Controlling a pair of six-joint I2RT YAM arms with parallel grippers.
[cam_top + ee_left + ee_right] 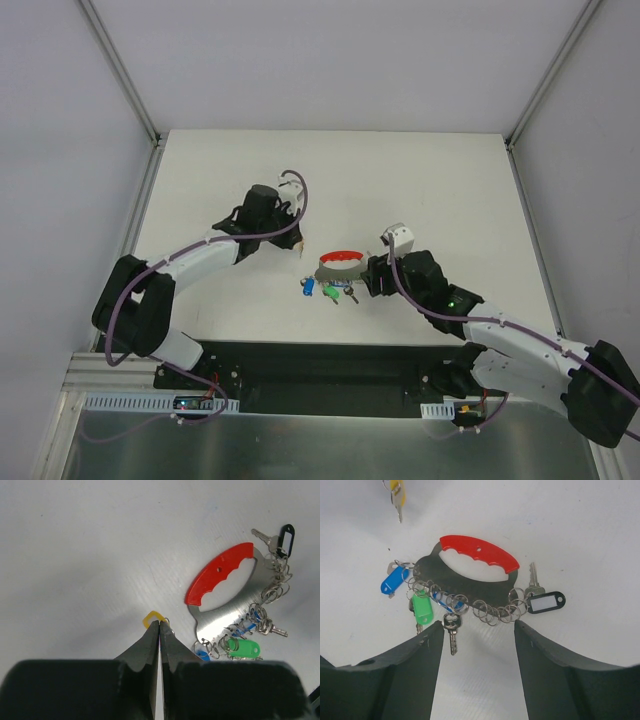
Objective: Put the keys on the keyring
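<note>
The white bench (420, 190) carries the keyring (220, 577), a red grip w/ steel plate, laid flat approx. mid-bench. Blue-, green- and dark-tagged keys (422, 607) are seen strung on small rings along its edge. The right fingers (420, 665) are spread wide just beside the plate, nothing held. The left fingers (150, 645) are pressed together, pinching the yellow key (153, 618), which is kept apart from the keyring. For this step, that key's small ring should be left exposed & the key passed to the right fingers before threading is tried.
</note>
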